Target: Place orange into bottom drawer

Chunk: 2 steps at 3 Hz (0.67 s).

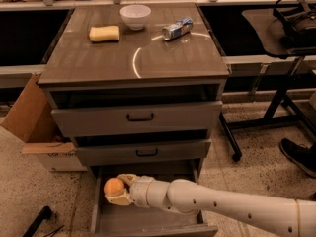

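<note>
Well, the pincer pinches the orange, apparently hovering inside the bottom drawer.

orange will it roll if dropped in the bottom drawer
Probably yes: the orange is round and smooth, and the drawer floor looks flat, though its walls should stop it. It seems firm, since the pincer, low over the drawer, grips it undented.

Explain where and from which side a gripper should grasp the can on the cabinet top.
Across its middle, from above: the can lies on its side, so a pinch spans its narrow round body. The gripper is down at the open bottom drawer, shut on the orange.
</note>
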Available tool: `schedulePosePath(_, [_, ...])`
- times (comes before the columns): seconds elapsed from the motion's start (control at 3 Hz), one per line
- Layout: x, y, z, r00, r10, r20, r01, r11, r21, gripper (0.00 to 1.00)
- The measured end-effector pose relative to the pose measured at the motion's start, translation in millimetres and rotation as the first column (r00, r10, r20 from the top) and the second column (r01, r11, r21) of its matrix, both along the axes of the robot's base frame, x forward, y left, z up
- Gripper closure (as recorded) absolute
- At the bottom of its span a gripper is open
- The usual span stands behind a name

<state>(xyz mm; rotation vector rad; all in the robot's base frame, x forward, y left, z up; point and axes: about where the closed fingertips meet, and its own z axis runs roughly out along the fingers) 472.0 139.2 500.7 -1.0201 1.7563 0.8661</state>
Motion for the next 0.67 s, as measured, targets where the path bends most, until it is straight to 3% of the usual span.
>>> schedulePosePath(0.33, [0.0, 0.0, -0.1, 1.0, 0.0, 0.0, 0.0, 1.0, 0.0, 1.0])
schedulePosePath(0.67, [4.3, -1.1, -29.6, 0.9997, 0.023, -0.011, -0.023, 0.999, -0.024, 1.0])
